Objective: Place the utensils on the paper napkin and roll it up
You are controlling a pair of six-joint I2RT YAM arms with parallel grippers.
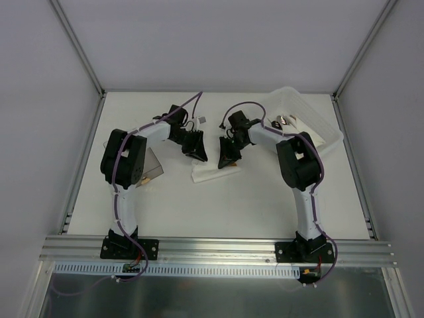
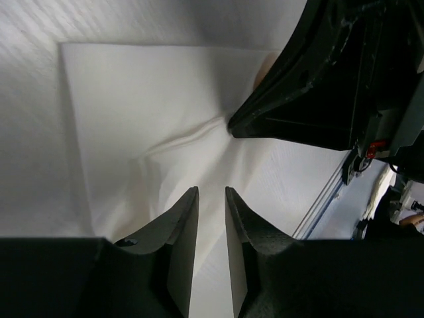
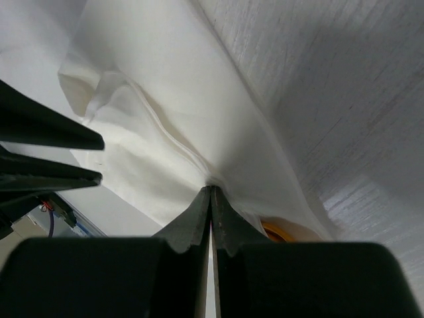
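Note:
The white paper napkin lies crumpled between both grippers at mid-table. My right gripper is shut, pinching a raised fold of the napkin at its tips. An orange utensil peeks out under the napkin, just right of the right fingers; the rest is hidden. My left gripper hovers over the napkin with its jaws a narrow gap apart and nothing between them. The right gripper's tip shows in the left wrist view, pulling a crease.
A translucent white plastic tray stands at the back right, with small dark-and-metal bits in it. A smoky clear box sits by the left arm. Frame rails border the table on all sides.

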